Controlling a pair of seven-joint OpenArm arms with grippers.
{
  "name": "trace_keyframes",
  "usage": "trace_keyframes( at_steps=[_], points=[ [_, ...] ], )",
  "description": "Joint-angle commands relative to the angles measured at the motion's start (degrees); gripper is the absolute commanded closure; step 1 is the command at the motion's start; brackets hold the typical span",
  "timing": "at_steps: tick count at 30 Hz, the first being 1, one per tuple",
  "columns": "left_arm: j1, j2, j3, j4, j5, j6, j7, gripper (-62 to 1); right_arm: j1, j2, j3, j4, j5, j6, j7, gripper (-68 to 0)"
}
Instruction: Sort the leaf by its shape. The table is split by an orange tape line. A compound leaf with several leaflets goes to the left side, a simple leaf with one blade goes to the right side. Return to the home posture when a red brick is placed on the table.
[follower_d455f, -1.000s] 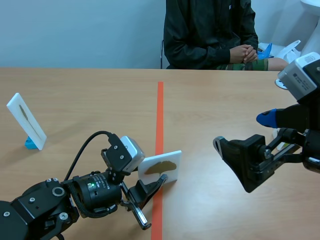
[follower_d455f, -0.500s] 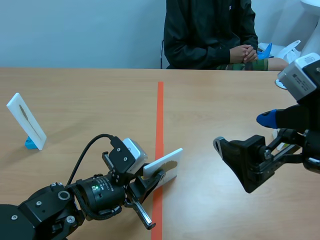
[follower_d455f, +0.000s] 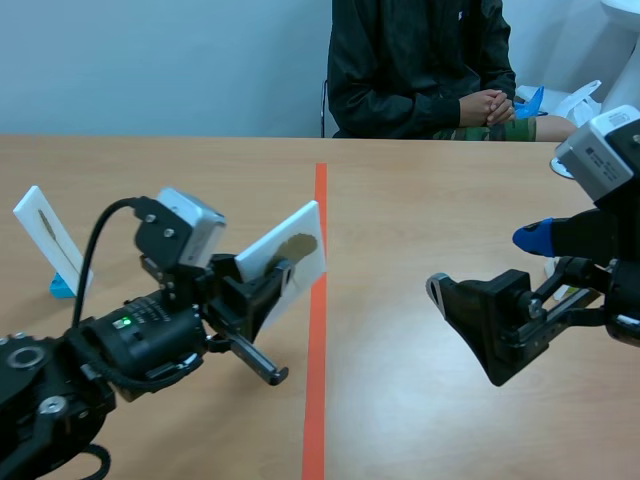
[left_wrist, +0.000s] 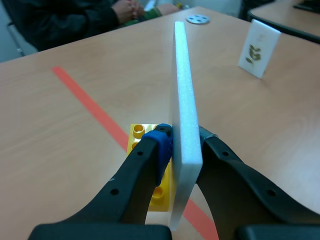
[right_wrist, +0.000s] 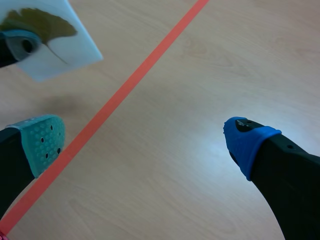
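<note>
A white card bearing one fan-shaped brownish leaf hangs tilted in the air just left of the orange tape line. My left gripper is shut on it. The left wrist view shows the card edge-on, pinched between both fingers of that gripper, with a yellow brick base stuck under it. On the right side my right gripper hovers open and holds nothing. In the right wrist view the card lies ahead of the open gripper, beyond the tape.
A second white card with a narrow leaf stands on a blue base at the far left. Another card with several small leaflets and a round disc sit on the right half. A person sits across the table, hands clasped.
My left gripper closed on the leaf card at the tape line and raised it off the table, up and slightly leftward. The right arm stayed still.
</note>
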Motion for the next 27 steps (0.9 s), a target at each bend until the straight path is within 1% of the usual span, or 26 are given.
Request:
trace_keyframes(
  at_steps=[1, 5, 9, 13, 16, 21, 25, 26, 27],
  points=[
    [2.49, -0.02, -1.66, 1.66, -0.57, -0.04, -0.76, -3.6, -0.11, 0.61, 0.00, 0.15, 0.42, 0.00, 1.05, -67.9],
    [8.57, -0.02, -6.99, 5.31, -1.36, -0.04, -0.68, -3.6, -0.11, 0.61, 0.00, 0.15, 0.42, 0.00, 1.07, -67.9],
    [12.70, -0.02, -12.13, 6.43, -2.97, -0.04, -0.70, -3.6, -0.09, 0.61, 0.00, 0.15, 0.42, 0.00, 1.07, -67.9],
    [14.67, 0.52, -17.11, 6.38, -6.29, -0.02, -0.09, -3.6, -0.09, 0.61, 0.00, 0.15, 0.42, 0.00, 1.09, -67.9],
    [15.06, 0.63, -20.09, 6.36, -9.42, 0.00, 0.96, -3.6, -0.09, 0.61, 0.00, 0.15, 0.42, 0.00, 1.29, -67.9],
    [15.17, 0.63, -24.02, 6.27, -9.73, 0.02, 1.29, -3.6, -0.09, 0.63, 0.00, 0.15, 0.39, 0.00, 1.29, -67.9],
    [15.10, 0.61, -25.64, 5.79, -9.73, 0.20, 1.81, -3.6, -0.09, 0.63, 0.00, 0.15, 0.39, 0.00, 1.33, -67.9],
    [15.10, 0.61, -25.79, 5.51, -9.73, 0.55, 1.79, -3.6, -0.09, 0.63, 0.00, 0.15, 0.39, 0.00, 1.33, -67.9],
    [15.10, 0.61, -25.81, 5.29, -9.73, 1.60, 1.79, -3.6, -0.09, 0.63, 0.00, 0.15, 0.39, 0.00, 1.33, -67.9]
  ],
)
